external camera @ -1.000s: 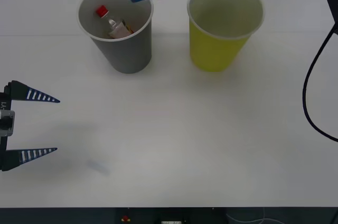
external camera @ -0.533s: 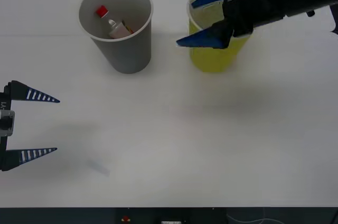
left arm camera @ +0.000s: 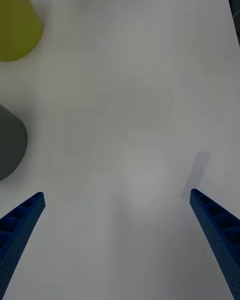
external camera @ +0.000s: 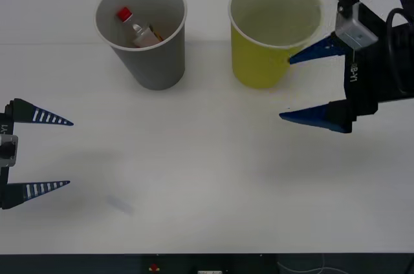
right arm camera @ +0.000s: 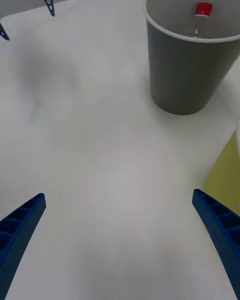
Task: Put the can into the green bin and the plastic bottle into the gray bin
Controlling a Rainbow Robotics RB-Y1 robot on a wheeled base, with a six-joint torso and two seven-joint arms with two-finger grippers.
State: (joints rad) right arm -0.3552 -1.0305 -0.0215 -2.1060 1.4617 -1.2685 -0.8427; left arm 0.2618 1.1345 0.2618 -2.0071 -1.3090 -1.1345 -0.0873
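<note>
The right gripper (external camera: 288,88) is spread wide with nothing between its blue fingers, hanging over the white table (external camera: 207,177) just beside the green bin (external camera: 272,35). The left gripper (external camera: 68,152) is also spread wide and empty, near the table's left edge, well apart from both cups. The plastic bottle (external camera: 137,28) lies tilted inside the gray bin (external camera: 143,35), red cap up. The green bin stands upright to the gray bin's right

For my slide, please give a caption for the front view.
Plastic bottle inside gray bin; green bin beside open right claw.
</note>
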